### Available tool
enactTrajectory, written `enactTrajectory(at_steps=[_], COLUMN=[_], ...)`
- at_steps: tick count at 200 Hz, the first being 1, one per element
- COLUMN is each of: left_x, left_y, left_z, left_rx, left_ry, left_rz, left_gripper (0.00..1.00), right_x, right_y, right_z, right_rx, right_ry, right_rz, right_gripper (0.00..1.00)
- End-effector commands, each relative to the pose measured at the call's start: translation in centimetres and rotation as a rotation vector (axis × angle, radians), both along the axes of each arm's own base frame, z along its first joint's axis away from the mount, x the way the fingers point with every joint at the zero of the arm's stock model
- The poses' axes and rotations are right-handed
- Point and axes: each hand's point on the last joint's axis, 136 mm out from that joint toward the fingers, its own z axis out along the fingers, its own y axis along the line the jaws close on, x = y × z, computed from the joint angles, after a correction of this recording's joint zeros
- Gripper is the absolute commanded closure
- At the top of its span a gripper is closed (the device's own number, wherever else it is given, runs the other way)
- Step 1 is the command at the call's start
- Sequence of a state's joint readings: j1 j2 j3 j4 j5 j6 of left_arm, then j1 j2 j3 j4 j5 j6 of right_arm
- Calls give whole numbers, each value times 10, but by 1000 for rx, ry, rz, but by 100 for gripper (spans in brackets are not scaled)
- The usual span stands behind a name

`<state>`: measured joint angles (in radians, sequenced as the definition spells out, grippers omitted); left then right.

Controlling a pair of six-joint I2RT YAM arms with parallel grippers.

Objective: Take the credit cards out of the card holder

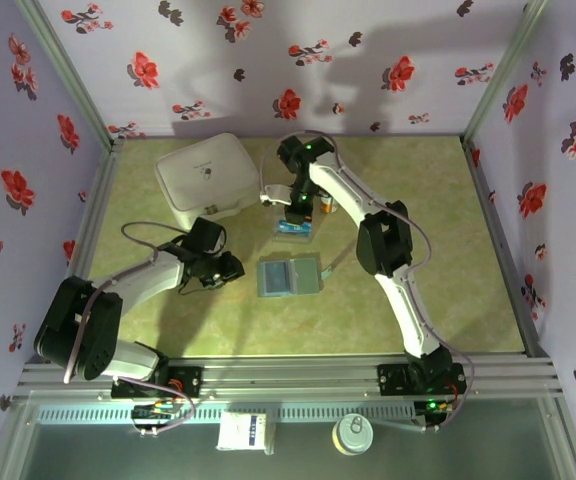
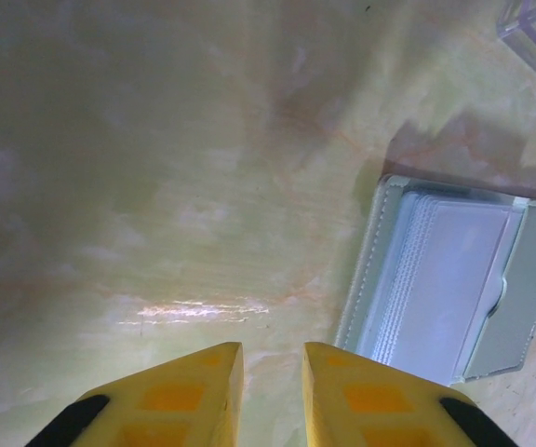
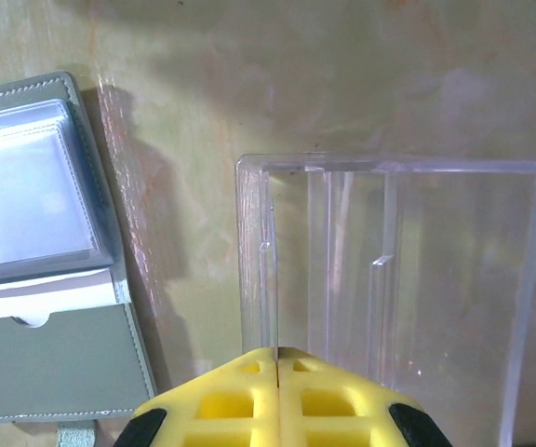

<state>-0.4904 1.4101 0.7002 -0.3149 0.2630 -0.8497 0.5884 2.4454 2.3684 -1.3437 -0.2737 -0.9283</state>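
Holder (image 1: 288, 277) lies open and flat mid-table, two panels side by side, long axis running left-right in the top view. Left gripper (image 1: 233, 268) sits just beside its left edge, level with it and pointed at it. In the left wrist view the holder (image 2: 445, 279) is ahead and off to the right of the left gripper (image 2: 271, 349), so the approach needs a shift to the right. Its fingers are slightly parted, nothing between them.

Right gripper (image 1: 298, 212) is on the far side of the holder, over the clear box (image 1: 295, 228). In its wrist view the right gripper (image 3: 277, 352) is clenched tight, tips at the box's (image 3: 389, 279) near left wall, the wall pinched between them. There the holder (image 3: 35, 251) lies off to the left.

The left arm looks the nearer one, by a little.

Cards: pale clear sleeves show on one panel, but no red or teal card can be made out in them. A teal patch shows at the box in the top view (maybe a card, cannot tell).

Table (image 1: 438, 290) is a glossy green-yellow marble pattern, flat and bare around the holder. White case (image 1: 208, 178) stands far-left, orange-capped bottle (image 1: 326, 205) just beside the right gripper. Floral walls (image 1: 28, 150) close in three sides, so there is decent room, tighter at the back.
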Motion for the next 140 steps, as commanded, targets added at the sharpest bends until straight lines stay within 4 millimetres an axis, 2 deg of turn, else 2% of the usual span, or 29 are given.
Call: enactTrajectory(at_steps=[1,44,63,75,92,140], left_x=[-5,-8,-8,-7,-6,3], left_y=[4,4,4,4,3,-1], left_z=[-1,-3,-3,-2,0,10], left_rx=[-4,-8,-10,-11,-15,-30], left_ry=[0,6,7,4,-4,-41], left_rz=[-12,-8,-5,-5,-6,-10], left_gripper=[76,75,75,75,75,75], right_x=[-10,-13,-13,-11,-5,12], right_y=[-1,2,2,2,3,5], right_z=[-5,-18,-18,-13,-3,27], right_rx=[13,14,16,25,44,92], right_ry=[69,111,115,109,83,-9], right_rz=[21,19,12,4,-14,-100], right_gripper=[100,100,89,81,76,70])
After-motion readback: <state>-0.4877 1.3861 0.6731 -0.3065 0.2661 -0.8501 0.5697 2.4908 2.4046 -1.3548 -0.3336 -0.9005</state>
